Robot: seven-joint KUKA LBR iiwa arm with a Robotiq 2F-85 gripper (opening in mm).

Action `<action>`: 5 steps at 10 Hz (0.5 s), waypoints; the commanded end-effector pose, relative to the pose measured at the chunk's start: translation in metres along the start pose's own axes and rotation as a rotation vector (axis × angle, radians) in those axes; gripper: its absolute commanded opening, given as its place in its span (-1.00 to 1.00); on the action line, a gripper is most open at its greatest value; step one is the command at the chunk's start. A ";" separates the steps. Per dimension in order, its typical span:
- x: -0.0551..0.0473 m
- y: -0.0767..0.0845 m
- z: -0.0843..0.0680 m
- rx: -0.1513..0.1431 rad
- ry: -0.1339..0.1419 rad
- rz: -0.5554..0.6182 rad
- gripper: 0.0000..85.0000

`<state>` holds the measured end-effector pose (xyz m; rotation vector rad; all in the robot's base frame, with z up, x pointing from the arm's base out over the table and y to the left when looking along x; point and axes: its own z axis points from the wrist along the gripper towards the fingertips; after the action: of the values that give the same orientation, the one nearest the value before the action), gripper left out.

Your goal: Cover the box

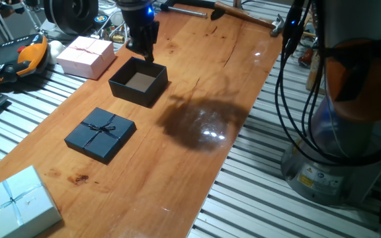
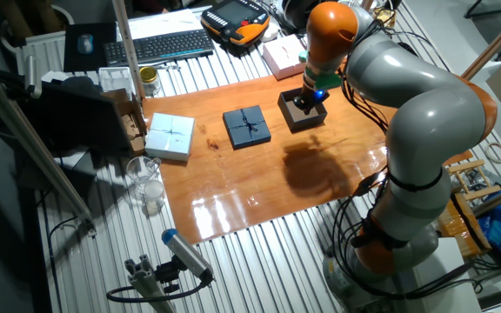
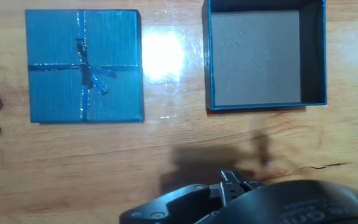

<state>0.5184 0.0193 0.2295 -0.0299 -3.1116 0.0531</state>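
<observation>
The gripper [image 1: 144, 46] is hard to read in the fixed views: in one fixed view it is a dark mass whose fingertips merge with the far rim of the box [image 1: 138, 81], in the other fixed view it is a small dark shape under a blue light, but the hand view shows the closed fingers at the bottom edge. The fingers are pressed together, and they hang well above the box rim.

The arm [image 2: 407, 96] reaches from its base at the table's right edge, bends over the wooden table [image 1: 197, 165], and points the hand straight down at the table beside the box.

The box stands open and upright toward the far end of the table, its brown floor bare. Its dark lid with a ribbon bow [image 1: 100, 134] lies flat just near of it, apart from it.

The hand view shows lid [image 3: 84, 65] and box [image 3: 266, 56] side by side, the box cut off at the top edge. Only the fixed views show the pink ribboned box [image 1: 86, 55] left of the open box and the pale blue ribboned box [image 1: 15, 203] at the near end, cut by the frame
</observation>
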 end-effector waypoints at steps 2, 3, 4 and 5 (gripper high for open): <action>0.001 0.009 0.005 -0.003 -0.007 0.005 -1.00; 0.003 0.018 0.008 -0.012 -0.004 0.011 -1.00; 0.004 0.026 0.010 -0.011 -0.004 0.016 -1.00; 0.004 0.033 0.013 0.010 -0.014 0.019 -1.00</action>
<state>0.5142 0.0524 0.2147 -0.0603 -3.1271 0.0761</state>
